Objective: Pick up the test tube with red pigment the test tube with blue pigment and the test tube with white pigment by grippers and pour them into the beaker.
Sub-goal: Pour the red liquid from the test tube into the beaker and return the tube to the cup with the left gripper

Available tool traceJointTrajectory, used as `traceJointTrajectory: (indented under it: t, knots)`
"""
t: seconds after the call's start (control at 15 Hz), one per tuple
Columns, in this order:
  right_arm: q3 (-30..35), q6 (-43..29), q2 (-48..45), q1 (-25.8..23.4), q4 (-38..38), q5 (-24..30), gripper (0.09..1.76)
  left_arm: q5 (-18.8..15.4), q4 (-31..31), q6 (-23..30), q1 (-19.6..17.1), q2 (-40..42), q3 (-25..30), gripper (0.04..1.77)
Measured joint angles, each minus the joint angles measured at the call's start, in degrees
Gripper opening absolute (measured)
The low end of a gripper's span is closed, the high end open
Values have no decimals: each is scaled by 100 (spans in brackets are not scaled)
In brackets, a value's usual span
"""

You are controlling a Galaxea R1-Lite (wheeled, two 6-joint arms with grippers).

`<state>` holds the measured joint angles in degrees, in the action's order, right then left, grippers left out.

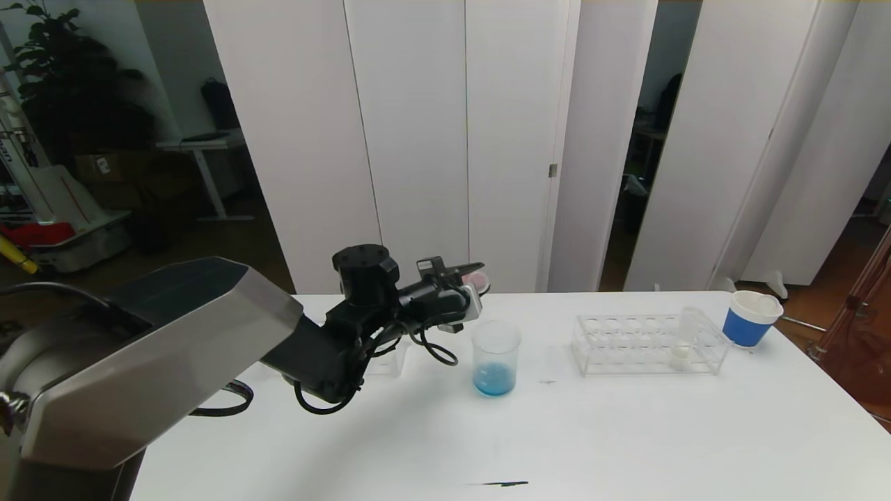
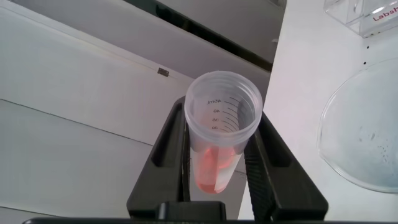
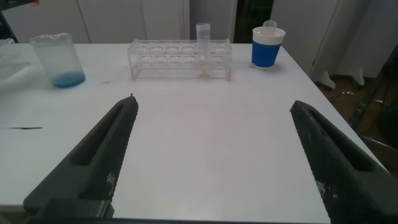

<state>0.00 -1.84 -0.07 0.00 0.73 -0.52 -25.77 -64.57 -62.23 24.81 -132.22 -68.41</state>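
Beaker (image 1: 496, 359): clear, upright on the white table (image 1: 487, 438), blue liquid pooled at its bottom.
Test tube with red pigment (image 2: 221, 127): clear graduated tube, pinkish-red liquid at its bottom, clamped between the fingers of the left gripper (image 1: 468, 277), held tilted above and just behind the beaker.
Test tube with white pigment (image 1: 686, 337): upright in the right end of the clear rack (image 1: 647, 344), right of the beaker.
Right gripper (image 3: 217, 162): fingers spread wide, holding nothing, low over the near table.
Paper cup (image 1: 750, 318): blue-banded, just beyond the rack's right end.
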Motion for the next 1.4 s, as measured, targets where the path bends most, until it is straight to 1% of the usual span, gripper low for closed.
traceJointTrajectory:
  t: [0.33,0.67,1.0,1.13,1.4]
  knots:
    - [0,0,2,0,4,0,175,41,-424,-734,24,-205,-22,58]
    - [0,0,0,0,0,0,175,61,-406,-1243,24,-372,-190,58]
    - [0,2,0,0,0,-2,175,182,-433,-1602,10,-546,-367,58]
    - [0,2,0,0,0,0,175,234,-439,-1641,7,-612,-438,58]
    - [0,0,0,0,0,-2,175,234,-533,-1783,-17,-731,-584,58]
